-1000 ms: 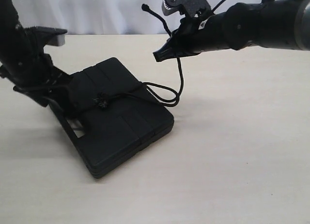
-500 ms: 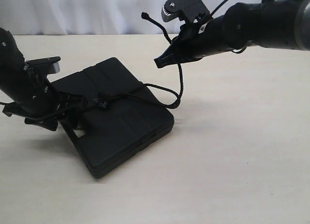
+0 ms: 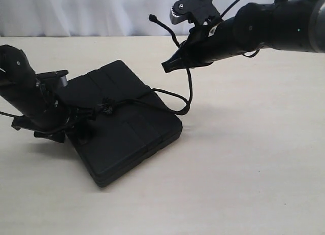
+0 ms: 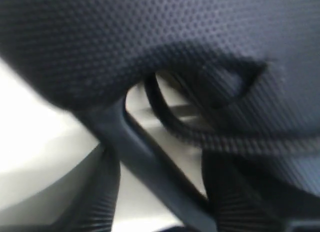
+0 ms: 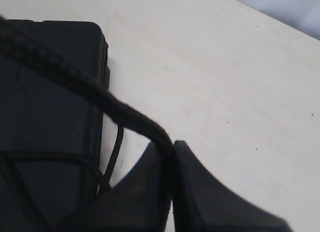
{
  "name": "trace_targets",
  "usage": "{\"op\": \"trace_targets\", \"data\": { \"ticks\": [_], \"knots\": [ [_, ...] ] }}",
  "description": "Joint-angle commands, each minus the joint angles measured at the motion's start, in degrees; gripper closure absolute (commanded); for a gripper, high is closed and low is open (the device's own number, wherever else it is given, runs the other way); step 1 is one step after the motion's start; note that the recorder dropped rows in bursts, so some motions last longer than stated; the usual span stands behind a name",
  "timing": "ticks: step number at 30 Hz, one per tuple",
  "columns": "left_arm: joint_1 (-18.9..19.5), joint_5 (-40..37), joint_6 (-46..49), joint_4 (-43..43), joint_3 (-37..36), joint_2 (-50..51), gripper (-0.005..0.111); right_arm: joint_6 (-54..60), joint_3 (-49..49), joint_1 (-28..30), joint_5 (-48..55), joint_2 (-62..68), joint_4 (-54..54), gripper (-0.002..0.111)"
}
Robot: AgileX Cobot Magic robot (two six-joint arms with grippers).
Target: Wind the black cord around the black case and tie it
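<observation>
Here, right fingers (image 3: 172,61) clamp the one black cord (image 3: 190,88) crossing one black case (image 3: 129,138); left fingers (image 4: 102,202) unclear.

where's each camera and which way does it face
Exterior: off the arms, looking down across the table at the black case; left arm and right arm show.
Left wrist: pressed close to the case, blurred; left end effector's ridged fingers show.
Right wrist: above the case's edge, facing down; right end effector pinches the black cord.
Shared: exterior and right wrist show case and cord.
</observation>
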State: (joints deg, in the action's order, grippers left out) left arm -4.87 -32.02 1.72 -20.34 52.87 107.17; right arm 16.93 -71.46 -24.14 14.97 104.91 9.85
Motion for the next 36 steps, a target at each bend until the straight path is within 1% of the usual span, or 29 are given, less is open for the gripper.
{"op": "trace_targets", "data": {
  "ticks": [1,3,4,6,7,8,9,12,14,21,26,31,36],
  "knots": [
    [-0.2,5.2,0.2,0.2,0.0,1.3,0.086,-1.4,-0.2,0.8,0.0,-1.5,-0.2,0.104],
    [-0.2,6.5,1.1,0.2,1.3,0.9,0.106,-1.4,-0.2,2.4,0.6,-3.2,-0.1,0.104],
    [0.0,6.3,1.5,0.2,2.7,0.6,0.107,-1.4,-0.2,3.7,1.1,-4.4,-0.1,0.104],
    [0.0,3.1,2.6,0.3,6.9,0.3,0.107,-1.5,-0.2,7.8,4.1,-6.5,-0.1,0.104],
    [0.0,1.9,3.1,0.3,8.0,0.3,0.107,-1.5,-0.2,9.3,5.5,-6.9,-0.1,0.104],
    [0.1,0.7,3.2,0.3,10.1,0.3,0.107,-1.5,-0.2,12.2,7.9,-7.3,-0.1,0.104],
    [0.2,0.0,3.2,0.4,11.0,0.3,0.107,-1.5,-0.1,13.5,8.8,-7.6,-0.1,0.104],
    [2.0,-3.7,4.5,0.5,14.7,0.3,0.107,-1.1,1.8,19.1,10.2,-8.9,-0.1,0.104],
    [3.5,-5.5,4.6,0.8,15.9,0.3,0.107,-1.1,3.1,22.4,10.2,-9.9,-0.1,0.104],
    [6.3,-5.4,4.7,1.8,15.9,0.3,0.107,-0.9,6.7,30.2,9.0,-10.6,-0.1,0.104],
    [6.8,-3.1,4.6,1.8,15.4,0.3,0.107,-3.4,12.1,36.0,5.1,-10.6,0.0,0.104],
    [6.8,4.9,2.8,1.6,11.9,0.4,0.107,-10.0,17.0,41.5,0.2,-10.6,0.0,0.104],
    [6.8,11.8,2.3,0.6,9.3,0.4,0.107,-15.7,21.8,45.8,-5.3,-10.6,0.0,0.104]
  ]
}}
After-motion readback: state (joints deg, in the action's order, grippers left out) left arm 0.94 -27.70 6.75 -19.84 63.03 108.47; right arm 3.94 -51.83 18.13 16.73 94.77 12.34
